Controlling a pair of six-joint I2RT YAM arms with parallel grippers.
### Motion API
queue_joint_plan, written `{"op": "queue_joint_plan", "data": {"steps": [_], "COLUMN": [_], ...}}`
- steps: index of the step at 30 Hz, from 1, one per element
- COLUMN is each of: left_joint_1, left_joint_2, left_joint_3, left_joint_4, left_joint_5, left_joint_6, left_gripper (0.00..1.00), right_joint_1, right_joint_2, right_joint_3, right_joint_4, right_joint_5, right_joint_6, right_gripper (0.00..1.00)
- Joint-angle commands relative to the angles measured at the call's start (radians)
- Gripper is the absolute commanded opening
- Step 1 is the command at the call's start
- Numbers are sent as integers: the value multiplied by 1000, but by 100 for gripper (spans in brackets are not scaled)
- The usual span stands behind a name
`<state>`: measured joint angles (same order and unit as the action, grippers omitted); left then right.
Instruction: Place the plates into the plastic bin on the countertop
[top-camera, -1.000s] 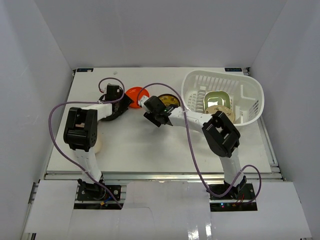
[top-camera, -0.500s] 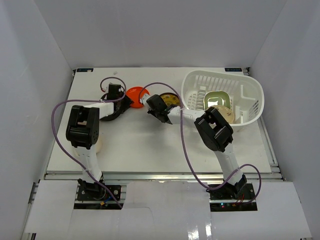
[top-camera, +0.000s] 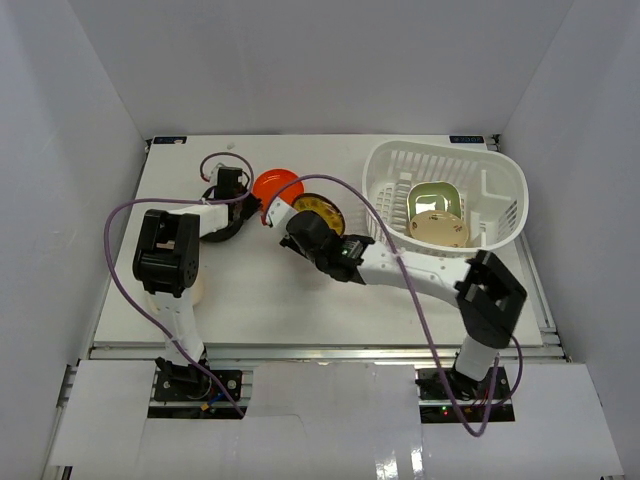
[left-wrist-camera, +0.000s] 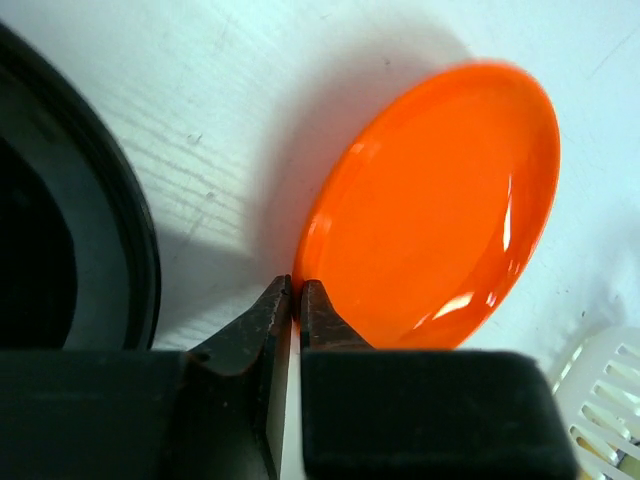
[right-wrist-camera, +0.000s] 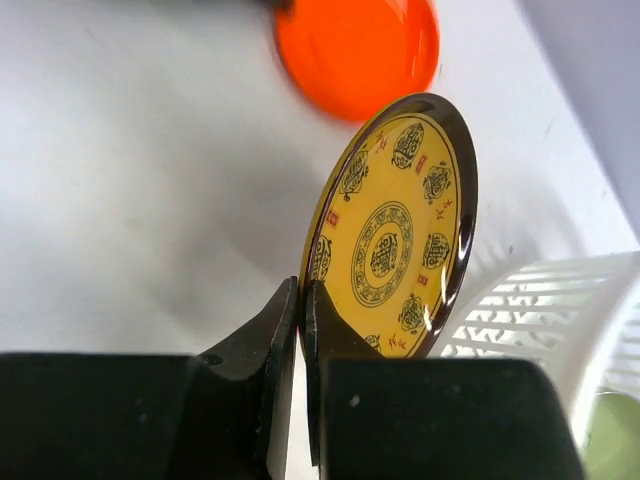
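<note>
While its rim hides between left fingers (left-wrist-camera: 258, 325), the orange plate (left-wrist-camera: 440, 210) seems gripped.

Five plates show plainly: one orange plate (top-camera: 277, 184), one yellow patterned plate (top-camera: 320, 212), one black plate (left-wrist-camera: 110, 230), and, inside the one white bin (top-camera: 500, 180), one pale green plate (top-camera: 437, 197) and one beige plate (top-camera: 440, 228). A pale edge (top-camera: 201, 290) beside the left arm (top-camera: 165, 262) may be a sixth. There are two arms, the second being the right arm (top-camera: 430, 280), two tools, the left tool (left-wrist-camera: 296, 290) and the right tool (right-wrist-camera: 302, 290), and one table (top-camera: 260, 300).
</note>
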<state>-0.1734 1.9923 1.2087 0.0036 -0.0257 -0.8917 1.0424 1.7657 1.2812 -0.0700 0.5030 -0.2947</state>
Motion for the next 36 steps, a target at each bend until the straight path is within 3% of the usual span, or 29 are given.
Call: {"op": "queue_joint_plan", "data": {"steps": [1,3,9,12,18,24,28,30,33,36], "left_joint_1": [-6,-6,-15,-17,-47,-115,-155,-179,-289,-383], "left_joint_2": [-13,-18,-98,-168,-375,-550,-635,-645,-619,-546], "left_joint_3": [8,3,-55,-83,-126,-140,-121,-101,-34,54], "left_joint_4": [29,30,62,68,78,68,61,58,56,55], "left_joint_5": [-33,-28,-36,-17,18,21,24,27,44,53], "left_joint_6": [49,66,106,111,123,111,94,88,88,91], "left_gripper": [14,0,0,0,0,0,0,0,0,0], "right_joint_1": [88,114,79,-95,-453,-550,-582,-602,-617,-621], "right_joint_2": [-228,-332,-449,-474,-500,-431,-448,-495,-612,-756], "right_joint_3": [10,23,84,32,-147,-187,-189,-163,-135,-105], "right_joint_4": [7,6,27,22,-5,-20,-80,-128,-145,-172], "right_joint_5": [80,75,231,244,68,6,-20,-37,-31,15], "right_joint_6": [65,69,-45,-55,103,163,259,328,383,425], "right_gripper": [8,8,8,8,8,9,81,83,77,55]}}
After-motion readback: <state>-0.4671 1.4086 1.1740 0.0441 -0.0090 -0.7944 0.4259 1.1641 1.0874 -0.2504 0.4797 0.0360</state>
